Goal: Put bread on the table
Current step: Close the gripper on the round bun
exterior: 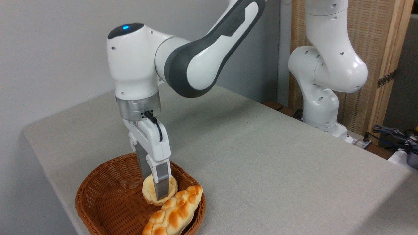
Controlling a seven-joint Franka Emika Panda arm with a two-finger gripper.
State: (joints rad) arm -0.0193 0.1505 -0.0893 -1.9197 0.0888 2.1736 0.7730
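1. The gripper (156,192) points straight down into the wicker basket (98,202), and its two fingers stand on either side of the bread (148,191).
2. The near finger (161,182) lies flat against the front of the bun. The far finger is mostly hidden behind it, so the jaws look narrow but are open around the bread.
3. The bread, a small round pale bun with toasted patches, sits inside the basket, toward its right side.
4. The lower edge of the bun touches the braided loaf (174,213), which lies along the basket's right rim and reaches to the bottom edge of the picture.
5. The basket stands on the table (261,156) at its near left corner, close to the left edge.
6. The white arm (196,62) bends over the table from its base (321,107) at the far right edge.
7. Some cables (392,133) lie beyond the right edge of the table.
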